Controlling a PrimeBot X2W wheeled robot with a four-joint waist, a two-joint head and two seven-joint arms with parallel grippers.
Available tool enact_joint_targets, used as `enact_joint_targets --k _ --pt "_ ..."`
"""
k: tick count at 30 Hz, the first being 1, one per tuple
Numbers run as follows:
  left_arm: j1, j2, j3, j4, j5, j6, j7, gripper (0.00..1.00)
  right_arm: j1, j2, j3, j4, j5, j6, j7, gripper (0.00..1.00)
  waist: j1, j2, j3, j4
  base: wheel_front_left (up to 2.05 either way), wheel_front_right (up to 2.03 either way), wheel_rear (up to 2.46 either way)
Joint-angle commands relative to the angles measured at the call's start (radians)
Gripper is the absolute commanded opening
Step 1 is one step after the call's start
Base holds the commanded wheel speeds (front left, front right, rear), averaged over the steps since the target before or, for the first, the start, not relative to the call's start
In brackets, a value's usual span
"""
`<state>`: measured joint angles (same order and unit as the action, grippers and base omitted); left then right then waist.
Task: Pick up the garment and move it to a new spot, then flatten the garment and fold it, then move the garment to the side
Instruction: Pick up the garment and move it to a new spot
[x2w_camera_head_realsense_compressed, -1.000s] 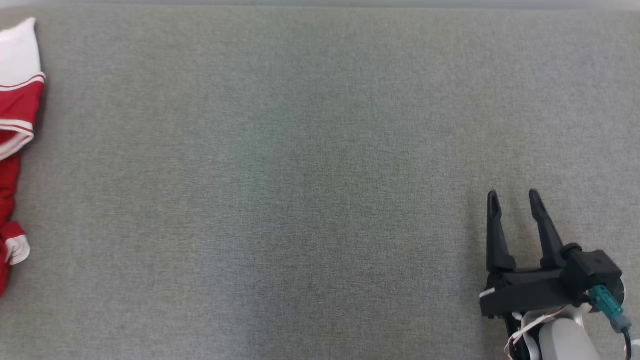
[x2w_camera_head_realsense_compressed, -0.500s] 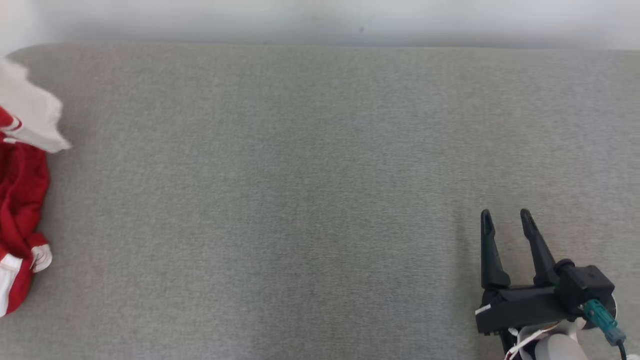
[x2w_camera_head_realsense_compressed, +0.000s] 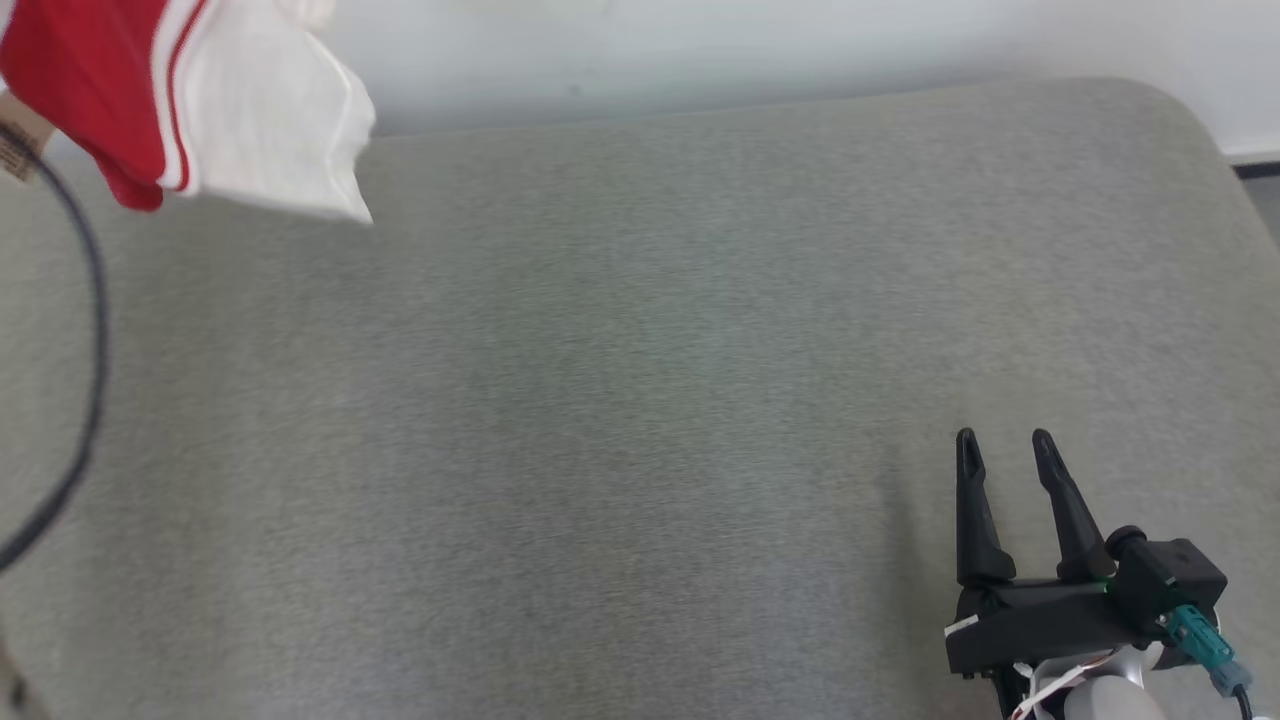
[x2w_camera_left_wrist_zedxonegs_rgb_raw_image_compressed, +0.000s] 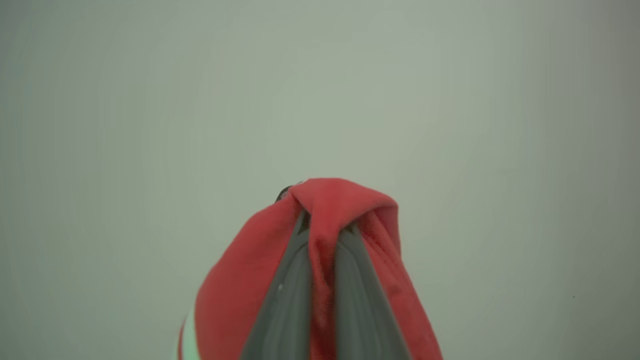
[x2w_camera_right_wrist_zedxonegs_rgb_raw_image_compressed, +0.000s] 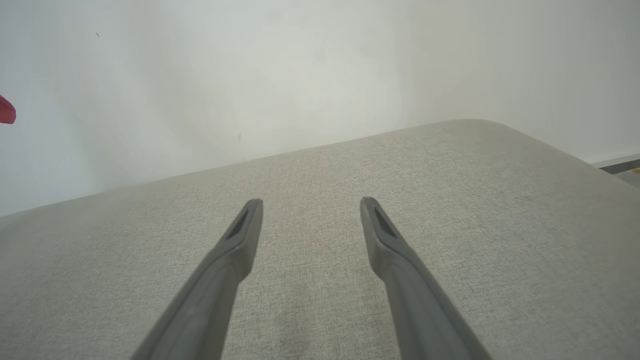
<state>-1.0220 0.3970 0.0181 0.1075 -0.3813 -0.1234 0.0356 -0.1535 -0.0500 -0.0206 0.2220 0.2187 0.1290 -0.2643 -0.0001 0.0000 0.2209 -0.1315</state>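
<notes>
Between the left gripper fingers, the red garment sits pinched.

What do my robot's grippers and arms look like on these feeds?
The right gripper has two long, tapered black fingers on a boxy black base, with a teal connector at its side and a pale forearm behind. The left gripper shows matching dark grey fingers. A thin black cable loops at the head view's left edge.
</notes>
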Motion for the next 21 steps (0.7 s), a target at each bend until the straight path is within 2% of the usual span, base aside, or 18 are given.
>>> enact_joint_targets --k 1,10,15,21 --pt "0.011 -0.027 -0.017 -0.02 -0.019 0.003 0.009 0.0 0.016 -0.001 0.002 0.005 0.006 0.003 -0.001 1.0 0.0001 0.0 -0.002 -0.077 0.0 0.0 0.0" --pt "0.071 -0.183 -0.14 -0.063 -0.034 0.024 0.003 0.0 0.027 -0.001 0.004 0.015 0.033 0.003 -0.001 1.0 0.0001 0.0 -0.003 -0.182 0.0 0.0 0.0" --pt "0.13 -0.215 -0.176 -0.046 -0.036 0.026 -0.007 0.0 0.029 -0.001 0.011 0.012 0.044 0.003 -0.001 1.0 0.0001 0.0 0.001 -0.21 0.0 0.0 0.0" --pt "0.288 -0.246 -0.204 -0.002 -0.055 0.035 -0.038 0.0 0.029 -0.001 0.008 0.009 0.043 0.003 -0.001 1.0 0.0001 0.0 0.014 -0.22 0.0 0.0 0.0"
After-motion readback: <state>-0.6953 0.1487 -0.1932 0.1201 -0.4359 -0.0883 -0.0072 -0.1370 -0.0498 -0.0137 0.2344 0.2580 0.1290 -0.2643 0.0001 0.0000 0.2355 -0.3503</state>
